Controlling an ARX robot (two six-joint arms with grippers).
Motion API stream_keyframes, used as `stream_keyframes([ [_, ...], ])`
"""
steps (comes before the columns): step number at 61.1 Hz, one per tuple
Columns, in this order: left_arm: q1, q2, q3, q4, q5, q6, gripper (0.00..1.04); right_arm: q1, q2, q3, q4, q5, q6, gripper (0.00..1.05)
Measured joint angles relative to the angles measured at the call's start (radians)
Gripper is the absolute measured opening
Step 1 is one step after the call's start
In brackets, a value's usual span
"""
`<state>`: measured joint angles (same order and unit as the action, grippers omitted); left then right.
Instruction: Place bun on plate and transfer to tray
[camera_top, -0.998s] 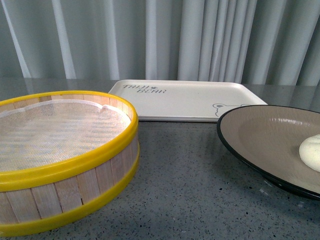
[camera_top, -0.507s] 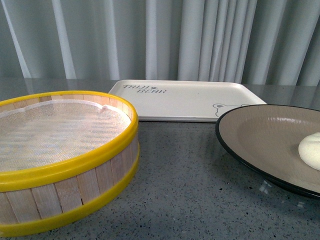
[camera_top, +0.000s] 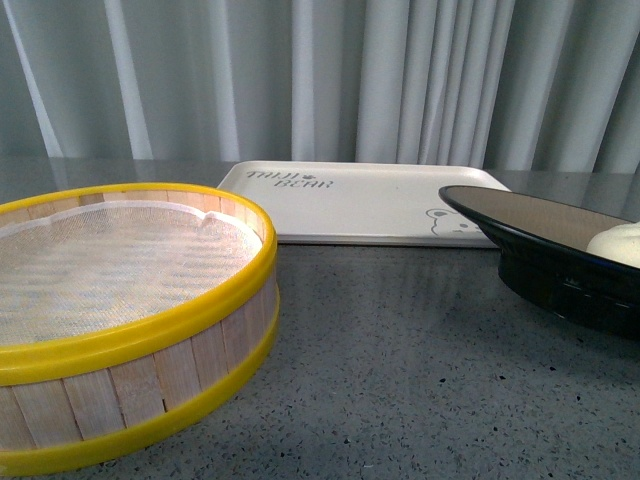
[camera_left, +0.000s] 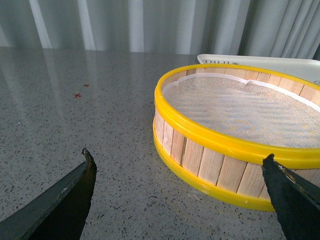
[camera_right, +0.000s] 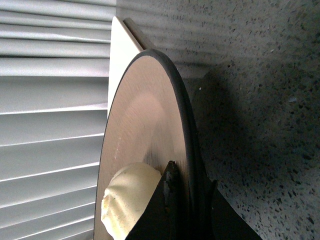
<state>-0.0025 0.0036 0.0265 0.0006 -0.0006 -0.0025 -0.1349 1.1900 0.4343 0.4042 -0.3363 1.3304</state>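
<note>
Clamping the black-rimmed beige round plate (camera_right: 145, 115), cream-white bun (camera_right: 127, 195) aboard, the right gripper (camera_right: 192, 175) had raised it; the left gripper (camera_left: 179, 155) hung spread.

Your right gripper (camera_right: 191, 186) pinches the black rim of the plate (camera_right: 145, 125), one finger inside, one underneath. The bun (camera_right: 127, 192) sits on the plate just beside the inner finger. Beyond the plate you see a corner of the tray (camera_right: 120, 55).
</note>
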Motion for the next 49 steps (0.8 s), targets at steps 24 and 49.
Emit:
stream_keyframes([
  [24,0.0,0.0,0.0,0.0,0.0,0.0,0.98,-0.002,-0.085,0.165,-0.134,0.037,-0.178,0.03],
  [49,0.0,0.0,0.0,0.0,0.0,0.0,0.98,-0.144,0.304,0.463,0.019,-0.006,-0.198,0.03],
])
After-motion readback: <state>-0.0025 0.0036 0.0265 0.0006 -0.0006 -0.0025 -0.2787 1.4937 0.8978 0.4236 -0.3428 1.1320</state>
